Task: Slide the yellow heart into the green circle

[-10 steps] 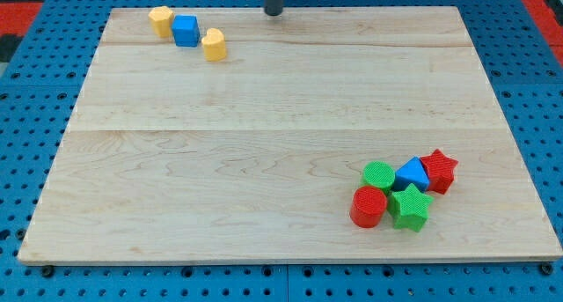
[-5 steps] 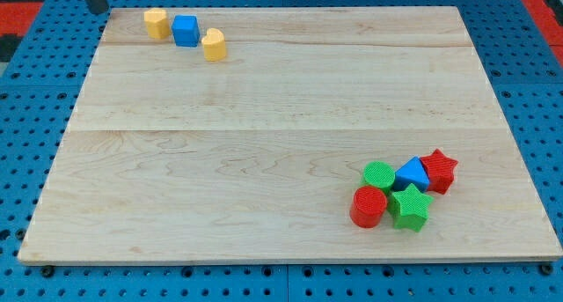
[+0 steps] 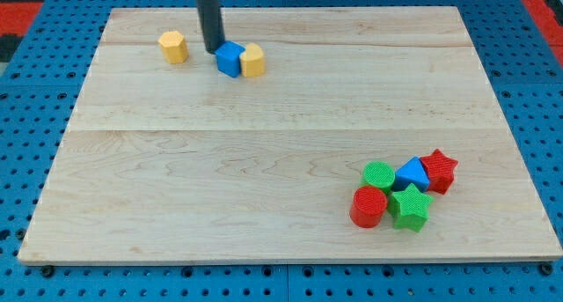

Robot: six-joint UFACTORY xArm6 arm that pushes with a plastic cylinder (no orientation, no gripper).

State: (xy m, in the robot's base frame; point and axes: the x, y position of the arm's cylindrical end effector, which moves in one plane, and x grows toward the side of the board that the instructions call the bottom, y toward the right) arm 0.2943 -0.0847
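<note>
The yellow heart (image 3: 252, 61) lies near the view's top, left of centre, touching the right side of a blue cube (image 3: 230, 59). My tip (image 3: 213, 50) stands just left of and slightly above the blue cube, against it. The green circle (image 3: 378, 175) sits in a cluster at the view's lower right, far from the heart.
A yellow hexagon block (image 3: 174, 47) lies alone left of my tip. Around the green circle are a red cylinder (image 3: 369, 206), a green star (image 3: 409, 206), a blue block (image 3: 412, 173) and a red star (image 3: 439, 170). The wooden board (image 3: 264, 161) rests on a blue pegboard.
My tip swung from the top middle to the top left corner, then moved level to the blue cube. The blue cube and yellow heart slid right; the yellow hexagon shifted slightly right and down.
</note>
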